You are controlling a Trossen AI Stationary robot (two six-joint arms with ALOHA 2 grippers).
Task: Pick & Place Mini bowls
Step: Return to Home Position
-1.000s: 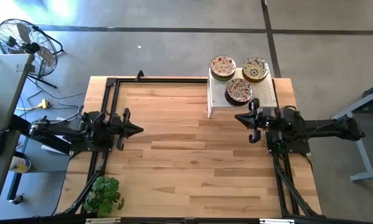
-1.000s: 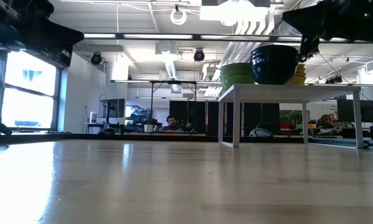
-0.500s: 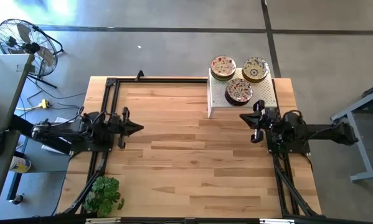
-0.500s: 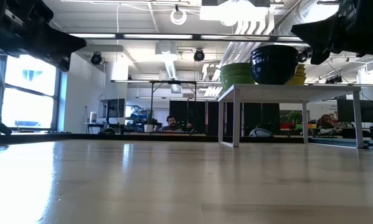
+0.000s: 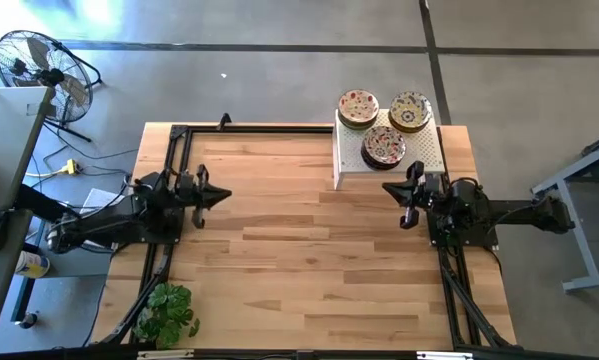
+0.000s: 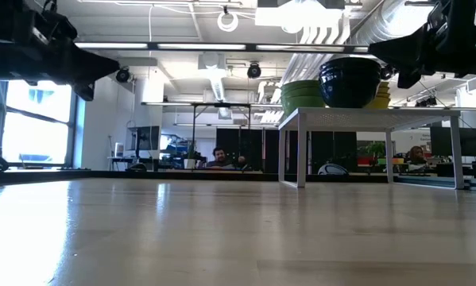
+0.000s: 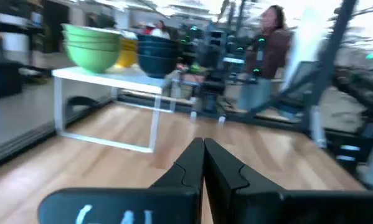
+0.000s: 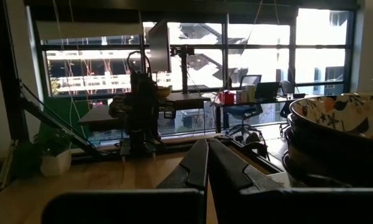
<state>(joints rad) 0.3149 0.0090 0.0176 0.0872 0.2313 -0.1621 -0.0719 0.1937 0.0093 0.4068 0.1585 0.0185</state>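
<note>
Three stacks of mini bowls (image 5: 358, 105), (image 5: 410, 110), (image 5: 384, 145), cream with floral insides, rest by their bases on a white perforated stand (image 5: 429, 152) at the table's far right. From the side their outsides show green (image 6: 301, 94), dark blue (image 6: 349, 79) and yellow (image 6: 383, 95). My right gripper (image 5: 387, 188) is shut and hovers just in front of the stand; in the right wrist view (image 8: 207, 146) the nearest stack (image 8: 335, 124) is beside it. My left gripper (image 5: 226, 196) is shut above the table's left side (image 7: 203, 149), far from the bowls (image 7: 91, 45).
The wide wooden tabletop (image 5: 299, 250) lies between the two arms. A black frame rail (image 5: 174, 160) runs along the left and far edges. A small plant (image 5: 169, 310) sits at the near left corner. People (image 7: 270, 43) are in the room beyond the table.
My left gripper has swung a little toward the table's far edge and sunk, staying shut. My right gripper has sunk slightly in front of the stand, its arm drawing back toward the right edge. The bowls have not moved.
</note>
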